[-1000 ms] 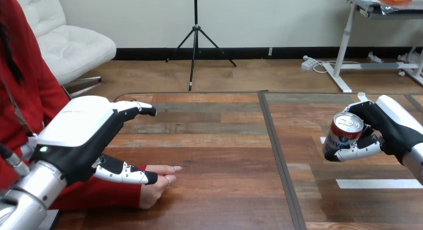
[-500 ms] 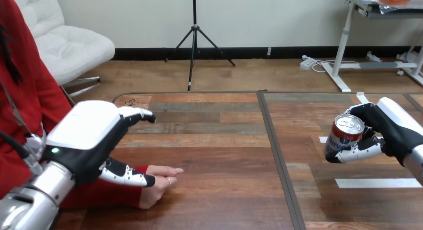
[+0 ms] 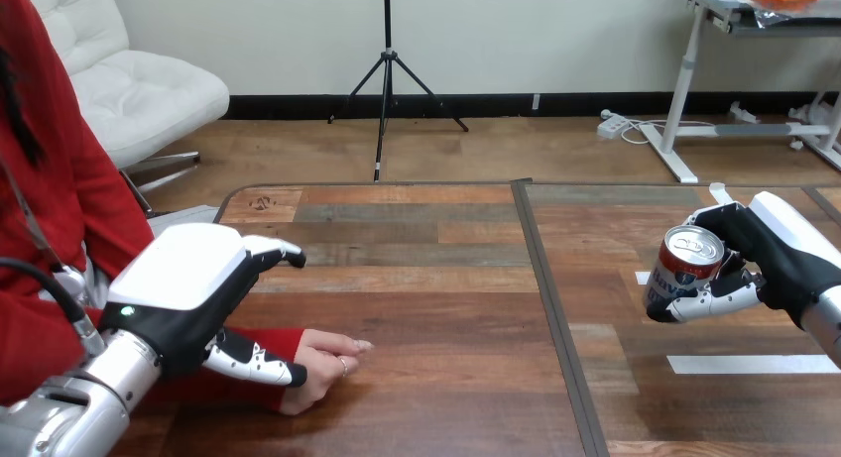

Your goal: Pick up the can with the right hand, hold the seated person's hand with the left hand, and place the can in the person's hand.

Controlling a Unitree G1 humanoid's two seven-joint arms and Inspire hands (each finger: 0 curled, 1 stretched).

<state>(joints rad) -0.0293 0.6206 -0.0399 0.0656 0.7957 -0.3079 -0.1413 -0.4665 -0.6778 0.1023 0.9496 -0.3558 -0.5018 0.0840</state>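
The can [image 3: 682,271] is gripped in the right hand [image 3: 779,254], with fingers curled round its side and its silver top turned up. Just below that hand, a white tape strip [image 3: 744,364] is stuck to the wooden table [image 3: 436,279]. The left hand [image 3: 183,284] is spread wide, its fingers bent and parted, and nothing is held. The person's red sleeve is seen under its lower fingers; whether they touch cannot be told. Just past those fingertips, the person's hand [image 3: 322,363] is rested on the wood. Between the two robot hands the table is crossed by a dark seam [image 3: 553,308], and the can is seen well beyond it.
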